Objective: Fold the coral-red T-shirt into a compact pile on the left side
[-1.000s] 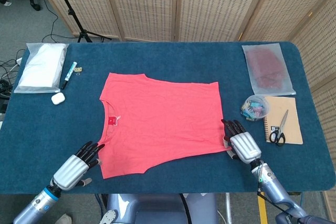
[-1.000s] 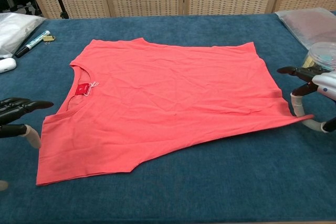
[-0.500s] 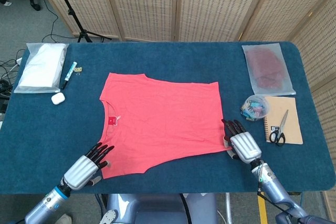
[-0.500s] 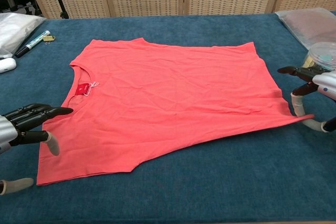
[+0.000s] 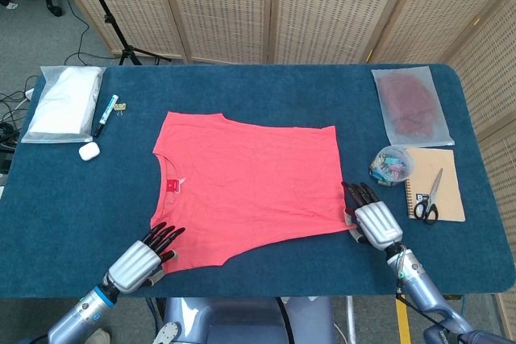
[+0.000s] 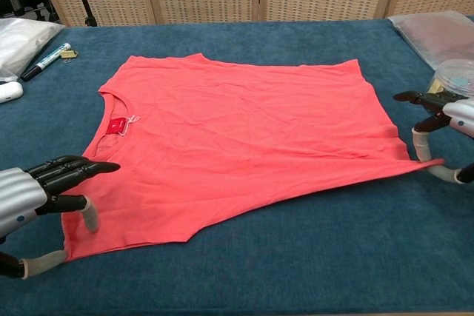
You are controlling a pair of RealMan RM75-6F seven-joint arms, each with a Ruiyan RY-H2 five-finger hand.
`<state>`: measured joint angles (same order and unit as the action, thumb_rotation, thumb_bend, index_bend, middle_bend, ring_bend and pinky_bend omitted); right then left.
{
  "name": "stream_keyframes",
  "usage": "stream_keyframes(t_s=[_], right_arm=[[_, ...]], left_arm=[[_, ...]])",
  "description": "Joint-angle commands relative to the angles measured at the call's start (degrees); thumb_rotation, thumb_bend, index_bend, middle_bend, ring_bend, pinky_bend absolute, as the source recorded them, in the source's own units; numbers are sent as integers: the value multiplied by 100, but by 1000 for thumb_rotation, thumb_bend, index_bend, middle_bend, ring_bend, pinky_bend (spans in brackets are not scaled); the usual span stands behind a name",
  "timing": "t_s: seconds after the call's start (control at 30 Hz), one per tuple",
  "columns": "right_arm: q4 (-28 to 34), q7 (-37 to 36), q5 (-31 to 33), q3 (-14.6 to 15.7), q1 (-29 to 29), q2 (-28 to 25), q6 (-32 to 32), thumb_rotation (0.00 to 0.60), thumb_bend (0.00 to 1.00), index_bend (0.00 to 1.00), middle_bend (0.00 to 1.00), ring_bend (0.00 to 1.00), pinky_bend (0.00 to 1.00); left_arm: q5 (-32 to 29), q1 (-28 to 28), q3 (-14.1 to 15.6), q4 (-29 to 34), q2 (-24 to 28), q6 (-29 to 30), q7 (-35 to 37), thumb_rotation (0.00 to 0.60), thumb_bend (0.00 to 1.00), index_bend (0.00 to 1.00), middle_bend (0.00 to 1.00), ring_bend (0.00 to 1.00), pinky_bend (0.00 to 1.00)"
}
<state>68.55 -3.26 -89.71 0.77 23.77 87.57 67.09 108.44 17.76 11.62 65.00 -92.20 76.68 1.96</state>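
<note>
Desk (image 5: 266, 90) in dark blue cloth stands before wicker screen panels (image 5: 322, 6). The coral-red T-shirt (image 5: 250, 187) lies spread flat mid-desk, collar toward the left edge. The left hand (image 5: 145, 257) hovers over the shirt's front-left corner, fingers (image 6: 74, 170) extended and apart, gripping nothing. The right hand (image 5: 371, 219) pinches the front-right hem corner (cloth pulled to a point in the chest view). Along the right edge lie a plastic bag (image 5: 409, 106), notebook (image 5: 439, 187) and scissors (image 5: 427, 199).
</note>
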Motion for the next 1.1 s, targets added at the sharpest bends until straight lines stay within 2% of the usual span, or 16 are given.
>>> stream_keyframes(t_s=[0.03,0.33,0.67,0.9,1.1], right_arm=[[8,-9,5,-5,0,-8,3,600,930,617,0,0,0],[18,-41,21,-19,3,-24,1,600,930,617,0,0,0],[20,-41,25,-20,4,-24,-1,600,930,617,0,0,0],[24,-49,16,-16,3,-26,9,600,930,617,0,0,0],[31,-43,17,-16,2,-30,14,600,930,617,0,0,0]], left_arm=[[-30,14,19,12,11,-23,-22,600,242,445,0,0,0],[-130,-19,105,-163,50,-19,109,600,243,448,0,0,0],[-161,-2,94,-344,-132,21,137,600,256,472,0,0,0],[-167,-9,126,-350,-188,66,151,600,357,651,0,0,0],[-210,-10,111,-356,-176,118,190,600,484,680,0,0,0]])
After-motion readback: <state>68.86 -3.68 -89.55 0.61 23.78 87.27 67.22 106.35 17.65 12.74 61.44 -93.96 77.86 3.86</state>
